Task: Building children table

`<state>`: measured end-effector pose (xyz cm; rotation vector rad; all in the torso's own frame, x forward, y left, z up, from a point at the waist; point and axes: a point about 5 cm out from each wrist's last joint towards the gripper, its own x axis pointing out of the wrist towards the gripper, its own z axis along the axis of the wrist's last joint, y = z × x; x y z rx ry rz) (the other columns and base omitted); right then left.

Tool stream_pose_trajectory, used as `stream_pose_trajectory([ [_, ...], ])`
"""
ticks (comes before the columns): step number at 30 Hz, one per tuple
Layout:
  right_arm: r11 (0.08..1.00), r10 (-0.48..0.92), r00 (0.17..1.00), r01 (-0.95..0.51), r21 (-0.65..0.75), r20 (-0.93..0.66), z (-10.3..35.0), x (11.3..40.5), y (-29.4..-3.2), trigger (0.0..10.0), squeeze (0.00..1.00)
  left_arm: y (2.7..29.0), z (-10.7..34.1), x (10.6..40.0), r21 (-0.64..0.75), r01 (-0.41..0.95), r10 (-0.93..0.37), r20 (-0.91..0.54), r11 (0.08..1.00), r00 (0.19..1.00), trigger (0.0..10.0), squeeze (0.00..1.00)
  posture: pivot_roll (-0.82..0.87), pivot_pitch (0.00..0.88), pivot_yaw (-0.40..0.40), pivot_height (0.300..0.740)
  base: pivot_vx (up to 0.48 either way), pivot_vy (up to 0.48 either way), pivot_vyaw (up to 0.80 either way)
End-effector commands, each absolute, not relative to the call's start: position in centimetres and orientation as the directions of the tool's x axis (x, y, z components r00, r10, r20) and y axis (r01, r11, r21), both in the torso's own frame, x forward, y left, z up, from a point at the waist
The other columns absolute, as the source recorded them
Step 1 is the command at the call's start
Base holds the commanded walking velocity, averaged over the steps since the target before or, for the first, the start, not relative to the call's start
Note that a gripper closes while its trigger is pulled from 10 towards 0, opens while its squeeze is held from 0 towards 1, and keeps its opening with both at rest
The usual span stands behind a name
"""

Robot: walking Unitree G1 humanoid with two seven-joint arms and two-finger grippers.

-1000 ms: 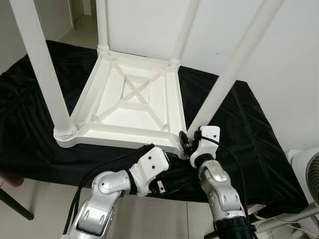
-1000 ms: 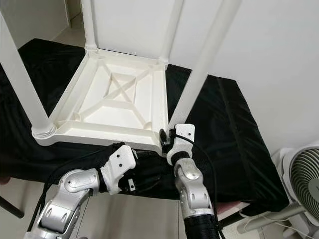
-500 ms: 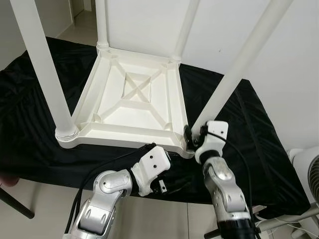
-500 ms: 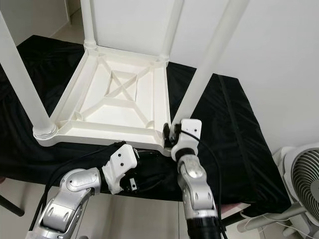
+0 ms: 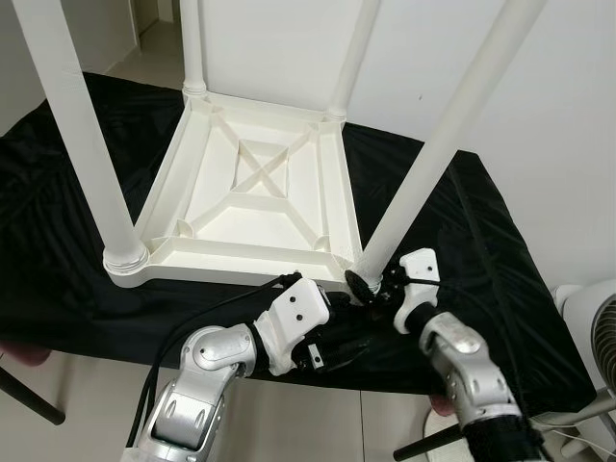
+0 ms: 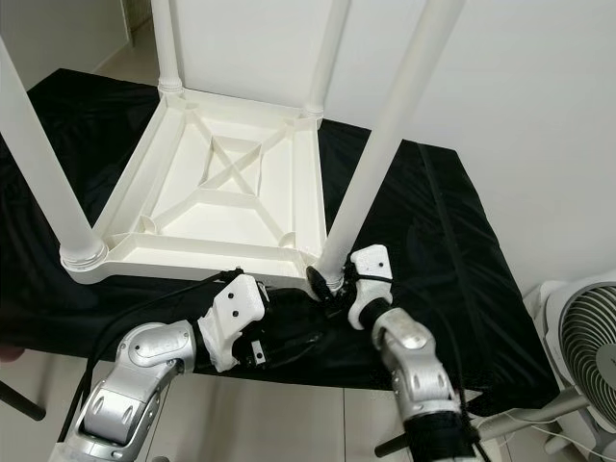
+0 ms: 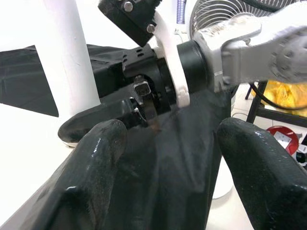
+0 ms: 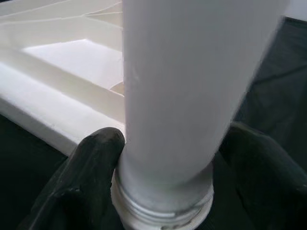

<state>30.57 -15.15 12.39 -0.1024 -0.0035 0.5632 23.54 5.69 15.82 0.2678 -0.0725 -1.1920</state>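
White table leg between right jaws

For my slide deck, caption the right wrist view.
Right gripper is open around the base of a white table leg at the upturned tabletop.

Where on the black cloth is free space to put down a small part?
The black cloth is bare between the near right leg and the fan, and left of the upturned table. The near corner is crowded by the right end effector and left end effector.
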Motion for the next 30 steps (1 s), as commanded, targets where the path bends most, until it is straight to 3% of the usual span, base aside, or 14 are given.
stream_pose_trajectory([
  [1, 0.811, 0.569, 0.82, -0.571, -0.128, -0.054, 12.1, 31.2, -15.9, 10.0, 0.0, 5.6, 15.9, 24.1, 0.246, 0.871, -0.889, -0.063, 0.426, 0.453, 10.0, 0.0, -0.02, 0.047, -0.145, 0.74, 0.0, 0.0, 0.0],
  [6, 0.778, 0.609, 0.791, -0.61, -0.148, -0.059, 12.2, 32.1, -16.2, 10.0, 0.0, 5.5, 15.9, 24.0, 0.244, 0.874, -0.893, -0.062, 0.42, 0.446, 10.0, 0.0, -0.02, 0.041, -0.137, 0.74, 0.0, 0.0, 0.0],
  [13, 0.702, 0.691, 0.716, -0.698, -0.139, -0.101, 11.6, 33.2, -14.4, 10.0, 0.0, 5.1, 16.0, 24.2, 0.244, 0.883, -0.901, -0.066, 0.401, 0.428, 10.0, 0.0, -0.01, 0.032, -0.134, 0.74, 0.0, 0.0, 0.0],
  [14, 0.696, 0.697, 0.709, -0.705, -0.136, -0.107, 11.3, 33.1, -14.1, 3.5, 0.0, 5.1, 16.0, 24.1, 0.245, 0.883, -0.902, -0.065, 0.401, 0.427, 10.0, 0.0, -0.01, 0.029, -0.138, 0.74, 0.0, 0.0, 0.0],
  [16, 0.691, 0.702, 0.704, -0.71, -0.135, -0.109, 11.2, 33.1, -14.0, 3.5, 0.0, 5.1, 16.0, 24.1, 0.246, 0.883, -0.902, -0.065, 0.4, 0.427, 10.0, 0.0, -0.01, 0.029, -0.138, 0.74, 0.0, 0.0, 0.0],
  [17, 0.678, 0.716, 0.69, -0.724, -0.129, -0.111, 10.9, 32.9, -13.8, 0.0, 0.0, 5.0, 16.0, 24.1, 0.248, 0.882, -0.902, -0.065, 0.4, 0.428, 10.0, 0.0, 0.0, 0.025, -0.147, 0.74, 0.0, 0.0, 0.0],
  [25, 0.675, 0.728, 0.679, -0.734, -0.078, -0.094, 10.0, 32.0, -13.8, 0.0, 0.0, 4.9, 16.0, 24.0, 0.244, 0.88, -0.899, -0.063, 0.407, 0.433, 10.0, 0.0, 0.0, 0.023, -0.157, 0.74, 0.0, 0.0, 0.0],
  [26, 0.695, 0.712, 0.696, -0.717, -0.051, -0.093, 9.7, 31.7, -13.8, 7.4, 0.0, 4.9, 15.9, 24.0, 0.241, 0.881, -0.9, -0.062, 0.407, 0.432, 10.0, 0.0, 0.0, 0.022, -0.162, 0.74, 0.0, 0.0, 0.0],
  [27, 0.701, 0.707, 0.702, -0.712, -0.04, -0.086, 9.6, 31.6, -13.8, 10.0, 0.0, 4.9, 15.9, 23.9, 0.239, 0.882, -0.9, -0.062, 0.406, 0.432, 10.0, 0.0, 0.0, 0.022, -0.163, 0.74, 0.0, 0.0, 0.0],
  [30, 0.709, 0.702, 0.708, -0.705, -0.028, -0.075, 9.7, 31.4, -13.7, 10.0, 0.0, 4.8, 15.9, 23.9, 0.238, 0.882, -0.9, -0.062, 0.406, 0.431, 10.0, 0.0, 0.0, 0.022, -0.163, 0.74, 0.0, 0.0, 0.0],
])
